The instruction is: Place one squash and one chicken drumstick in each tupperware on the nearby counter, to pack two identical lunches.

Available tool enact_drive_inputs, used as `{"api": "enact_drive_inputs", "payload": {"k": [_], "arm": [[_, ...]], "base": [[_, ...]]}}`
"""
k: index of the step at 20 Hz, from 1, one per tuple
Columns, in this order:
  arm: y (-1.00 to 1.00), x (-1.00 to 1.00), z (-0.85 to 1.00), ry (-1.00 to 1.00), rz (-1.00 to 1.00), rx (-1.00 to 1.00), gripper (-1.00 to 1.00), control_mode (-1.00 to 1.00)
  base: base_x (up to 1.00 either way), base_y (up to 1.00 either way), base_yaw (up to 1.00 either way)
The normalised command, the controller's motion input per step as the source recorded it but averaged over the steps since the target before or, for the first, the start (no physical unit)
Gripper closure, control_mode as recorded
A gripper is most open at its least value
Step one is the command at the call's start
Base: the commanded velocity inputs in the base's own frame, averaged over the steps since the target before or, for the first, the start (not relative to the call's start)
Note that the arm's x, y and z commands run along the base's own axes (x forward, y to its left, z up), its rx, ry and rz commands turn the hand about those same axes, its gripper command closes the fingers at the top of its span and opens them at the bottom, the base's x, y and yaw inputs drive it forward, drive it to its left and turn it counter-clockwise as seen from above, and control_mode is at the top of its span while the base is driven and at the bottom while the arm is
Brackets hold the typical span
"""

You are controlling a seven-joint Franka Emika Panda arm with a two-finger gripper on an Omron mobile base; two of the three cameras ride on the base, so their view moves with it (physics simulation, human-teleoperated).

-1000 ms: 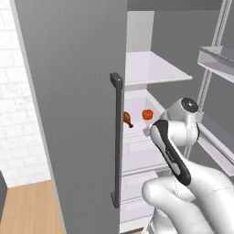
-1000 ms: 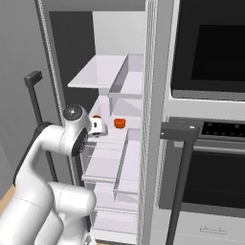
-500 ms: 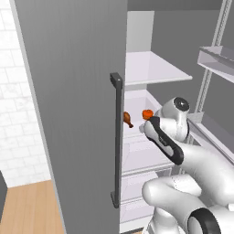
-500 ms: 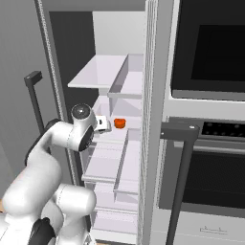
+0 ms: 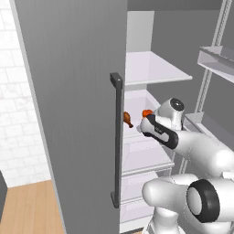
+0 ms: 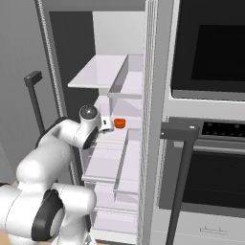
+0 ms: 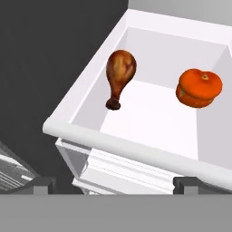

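Inside the open fridge, a brown chicken drumstick (image 7: 118, 74) lies in a white drawer (image 7: 136, 152), thin end toward me. A glossy orange-red squash (image 7: 199, 87) sits to its right in the same drawer, apart from it. My gripper (image 7: 115, 186) hovers open in front of the drawer's near rim, fingertips (image 7: 43, 183) far apart and holding nothing. From the left base view the drumstick (image 5: 128, 119) and the squash (image 5: 146, 112) sit just beyond my hand. The squash (image 6: 119, 123) also shows beside my hand in the right base view. The tupperware and the counter are out of view.
The grey fridge door (image 5: 77, 114) with its dark vertical handle (image 5: 116, 141) stands open on my left. White shelves (image 5: 153, 68) lie above the drawer and more drawers below. Door bins (image 5: 217, 59) hang at right. A black oven (image 6: 210, 52) with a bar handle (image 6: 179, 131) adjoins the fridge.
My arm has stretched forward and the hand has moved closer to the drawer with the drumstick and squash. The food has not moved.
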Motion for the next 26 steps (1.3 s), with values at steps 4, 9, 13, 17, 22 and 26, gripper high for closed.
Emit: {"api": "enact_drive_inputs", "payload": {"k": [4,9,13,17,22,26], "arm": [[0.0,0.29,-0.05,0.0,0.02,0.03,-1.0,-1.0],[0.0,0.22,0.0,0.0,0.01,0.03,-1.0,-1.0],[0.03,0.12,-0.13,0.01,0.0,0.02,-1.0,-1.0],[0.08,0.03,-0.17,0.0,0.0,0.01,-1.0,-1.0],[0.02,0.03,-0.04,0.0,0.0,0.07,-1.0,-1.0],[0.0,0.04,-0.01,0.0,0.0,0.18,-1.0,-1.0]], "base": [[0.0,0.0,0.0],[0.0,0.0,0.0],[0.0,0.0,0.0],[0.0,0.0,0.0],[0.0,0.0,0.0],[0.0,0.0,0.0]]}}
